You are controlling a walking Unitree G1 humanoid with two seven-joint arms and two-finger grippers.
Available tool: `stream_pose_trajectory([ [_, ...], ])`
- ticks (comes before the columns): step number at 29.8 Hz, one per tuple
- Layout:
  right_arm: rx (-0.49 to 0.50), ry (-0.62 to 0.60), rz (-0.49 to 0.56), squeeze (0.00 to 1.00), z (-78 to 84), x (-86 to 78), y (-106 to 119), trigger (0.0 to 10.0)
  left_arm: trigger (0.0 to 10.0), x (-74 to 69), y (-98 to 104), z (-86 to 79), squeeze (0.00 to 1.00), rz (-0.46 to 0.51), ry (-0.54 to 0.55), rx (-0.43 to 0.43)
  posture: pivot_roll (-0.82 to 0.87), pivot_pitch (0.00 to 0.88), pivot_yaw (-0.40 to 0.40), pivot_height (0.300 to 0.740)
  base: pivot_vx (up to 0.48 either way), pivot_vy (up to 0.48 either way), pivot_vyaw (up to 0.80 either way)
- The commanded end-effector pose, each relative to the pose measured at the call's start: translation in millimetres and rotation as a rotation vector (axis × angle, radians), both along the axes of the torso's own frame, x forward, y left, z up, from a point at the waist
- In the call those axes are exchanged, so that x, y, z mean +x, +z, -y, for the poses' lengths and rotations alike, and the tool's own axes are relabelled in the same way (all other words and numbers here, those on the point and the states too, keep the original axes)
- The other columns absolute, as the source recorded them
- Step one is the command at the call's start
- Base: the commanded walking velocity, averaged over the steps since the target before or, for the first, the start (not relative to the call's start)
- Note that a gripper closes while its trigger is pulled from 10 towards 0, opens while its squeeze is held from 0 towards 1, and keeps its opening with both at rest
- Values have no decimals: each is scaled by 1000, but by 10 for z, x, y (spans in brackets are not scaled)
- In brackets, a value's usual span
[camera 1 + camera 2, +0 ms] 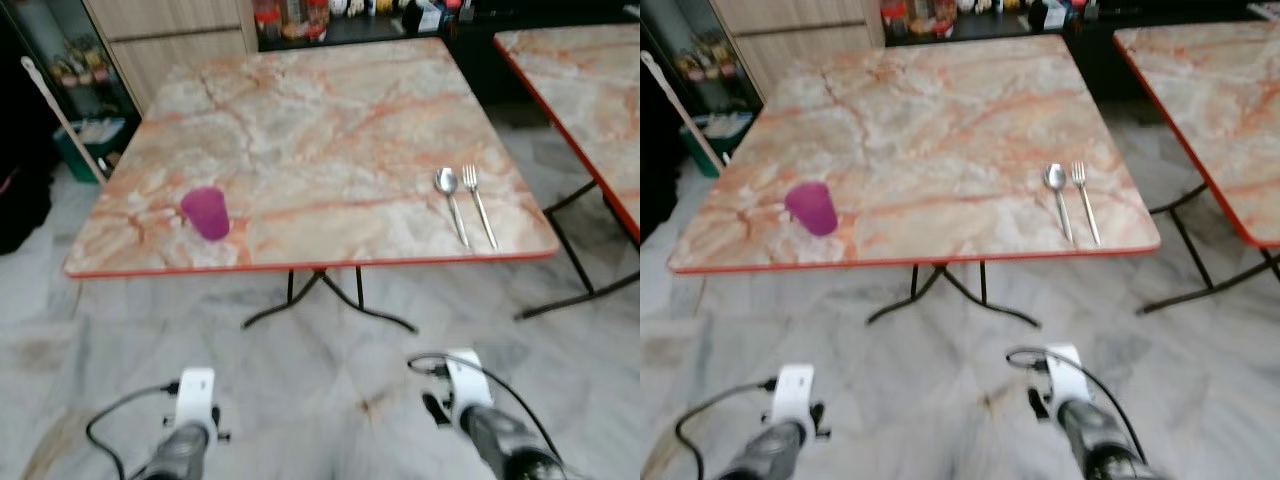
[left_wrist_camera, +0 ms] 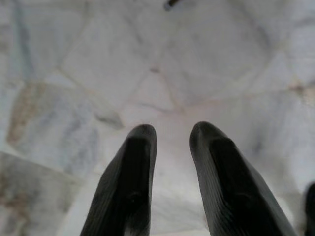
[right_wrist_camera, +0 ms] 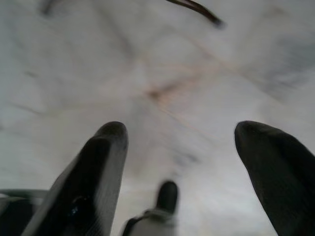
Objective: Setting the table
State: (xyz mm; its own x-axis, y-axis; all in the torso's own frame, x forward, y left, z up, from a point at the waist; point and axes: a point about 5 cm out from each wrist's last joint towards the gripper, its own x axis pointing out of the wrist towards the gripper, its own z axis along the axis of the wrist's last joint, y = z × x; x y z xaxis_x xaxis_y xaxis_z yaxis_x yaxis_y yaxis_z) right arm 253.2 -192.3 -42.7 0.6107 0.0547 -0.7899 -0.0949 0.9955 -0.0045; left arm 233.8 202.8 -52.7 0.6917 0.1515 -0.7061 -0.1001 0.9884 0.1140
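A marble-patterned table (image 1: 330,120) with a red rim stands in front of me. A purple cup (image 1: 207,213) sits upright near its front left corner. Near the front right corner a spoon (image 1: 450,203) and a fork (image 1: 479,205) lie side by side, handles toward me. Both arms hang low over the floor, short of the table: left wrist (image 1: 194,398), right wrist (image 1: 462,380). In the left wrist view my left gripper (image 2: 173,132) shows a narrow gap and holds nothing. In the right wrist view my right gripper (image 3: 179,130) is wide open and holds nothing.
A second marble table (image 1: 590,90) stands at the right, a gap of floor between the two. Black folding legs (image 1: 330,300) spread under the near table. A pale stick (image 1: 60,115) and a green bin (image 1: 80,150) are at the left. Bottles (image 1: 300,18) line a shelf behind.
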Motion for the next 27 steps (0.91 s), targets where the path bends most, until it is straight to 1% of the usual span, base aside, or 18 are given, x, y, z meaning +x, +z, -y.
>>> stream_pose_trajectory([
  [1,-9,-10,-11,0,52,-39,-20,10000,10000,-14,-13,13,0,-10,-6,-3,-57,68,95,740,382,0,0],
  [7,-13,-4,-11,0,54,-39,-20,10000,10000,-14,-14,16,0,-11,-6,-3,-57,68,95,740,370,0,0],
  [13,-33,26,-23,0,59,-36,-17,10000,10000,-8,-11,21,0,-9,-10,-3,-61,63,94,740,0,0,0],
  [16,-17,-3,-19,0,62,-38,-18,10000,10000,-4,-9,26,0,-9,-12,-4,-64,63,95,740,0,0,0],
  [20,-33,22,-34,0,74,-39,-16,10000,10000,3,-8,42,0,-10,-15,-6,-69,55,91,740,0,0,0],
  [24,-53,29,-12,0,88,-20,0,10000,10000,7,-8,55,0,-10,-13,-9,-73,52,85,740,0,0,0],
  [27,-51,29,31,0,83,10,24,10000,10000,10,-7,57,0,-10,-9,-12,-84,54,85,740,0,0,0],
])
